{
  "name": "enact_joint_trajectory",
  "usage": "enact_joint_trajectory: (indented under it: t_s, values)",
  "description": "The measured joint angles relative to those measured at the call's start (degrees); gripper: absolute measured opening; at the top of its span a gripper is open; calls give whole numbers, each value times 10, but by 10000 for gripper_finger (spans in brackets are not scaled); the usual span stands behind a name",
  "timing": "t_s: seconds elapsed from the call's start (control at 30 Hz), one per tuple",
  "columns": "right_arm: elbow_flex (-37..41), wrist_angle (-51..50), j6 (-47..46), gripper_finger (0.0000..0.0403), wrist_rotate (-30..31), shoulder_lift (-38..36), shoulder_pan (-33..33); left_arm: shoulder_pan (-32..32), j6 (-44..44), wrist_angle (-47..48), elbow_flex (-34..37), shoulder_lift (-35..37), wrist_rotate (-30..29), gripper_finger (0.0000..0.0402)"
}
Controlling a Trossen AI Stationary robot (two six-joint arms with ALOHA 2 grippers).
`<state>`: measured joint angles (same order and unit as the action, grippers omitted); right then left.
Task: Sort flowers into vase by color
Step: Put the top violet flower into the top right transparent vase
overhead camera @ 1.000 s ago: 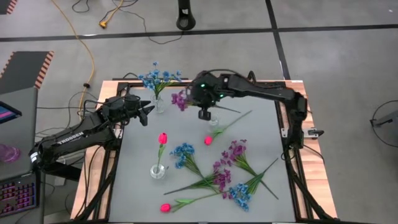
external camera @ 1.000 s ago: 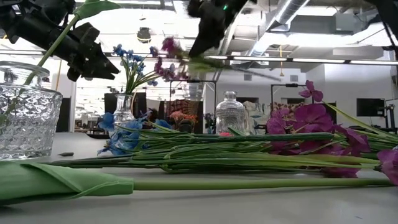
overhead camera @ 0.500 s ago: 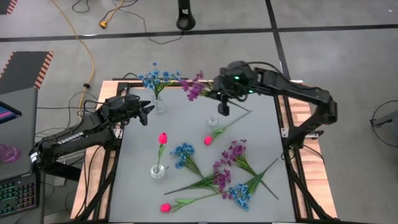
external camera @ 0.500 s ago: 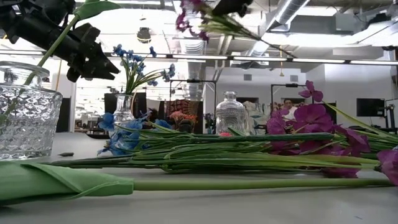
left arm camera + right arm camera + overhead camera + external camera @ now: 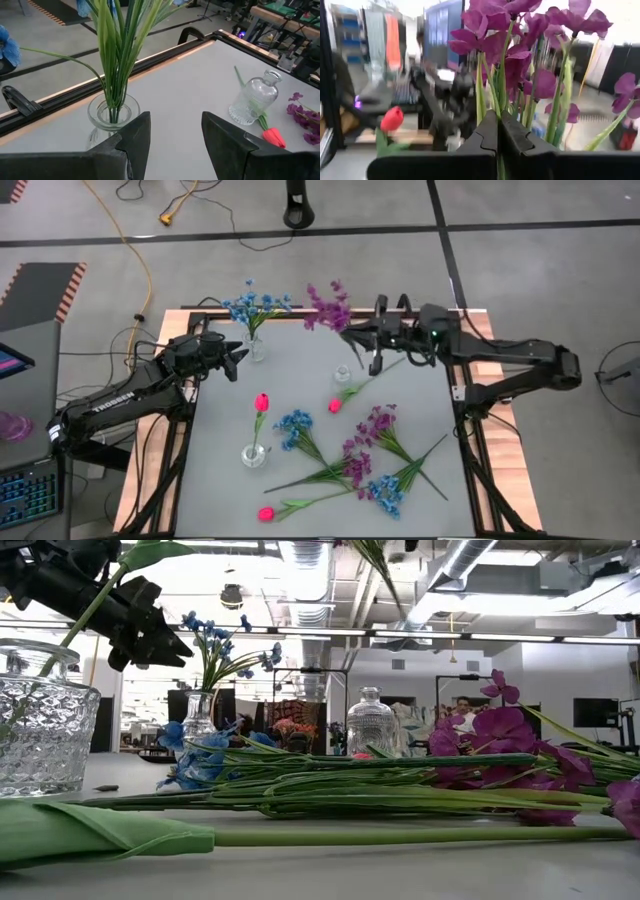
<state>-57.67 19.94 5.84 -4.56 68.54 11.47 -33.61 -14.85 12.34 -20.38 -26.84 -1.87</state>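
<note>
Grey surface fills mid-frame while my right end effector, clamped on the purple flowers, has swung them from center toward the upper middle, above the empty vase; left end effector waits open.

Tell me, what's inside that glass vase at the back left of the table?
The vase holds a bunch of blue flowers: their green stalks go down through its neck. Through the glass, it is hard to tell how far the stalks go down.
</note>
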Motion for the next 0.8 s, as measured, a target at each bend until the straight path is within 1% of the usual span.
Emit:
enact_joint_trajectory:
  t_s: [0.13, 0.27, 0.47, 0.67, 0.8]
  values:
    - [55, 138, -3, 28, 0, 1, -2, 0, 0, 0, 0, 0, 0, 164]
    - [99, 220, -13, 33, 0, 1, -2, 0, 0, 0, 0, 0, 0, 164]
    - [172, 347, -14, 28, 0, 1, -2, 0, 0, 0, 0, 0, 0, 164]
    - [223, 426, -14, 33, 0, 2, -2, 0, 0, -1, 0, 0, 0, 164]
    - [228, 480, -10, 28, 1, 37, -2, 0, 0, -3, 0, 0, -2, 164]
